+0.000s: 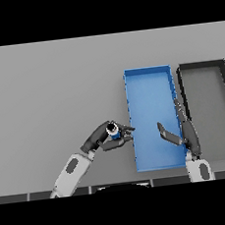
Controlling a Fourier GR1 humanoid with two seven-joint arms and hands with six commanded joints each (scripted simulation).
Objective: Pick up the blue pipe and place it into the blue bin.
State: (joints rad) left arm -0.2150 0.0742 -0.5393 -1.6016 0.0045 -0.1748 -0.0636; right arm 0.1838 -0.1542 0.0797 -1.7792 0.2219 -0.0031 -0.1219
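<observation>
Fingers of the left hand (103, 137) curl round the blue pipe (113, 130), just left of the blue bin (148, 76).

No text, label, brand, number or sign can be read anywhere in the head view.

blue bin (148, 80) interior open, right hand (184, 135) over its right wall
</observation>
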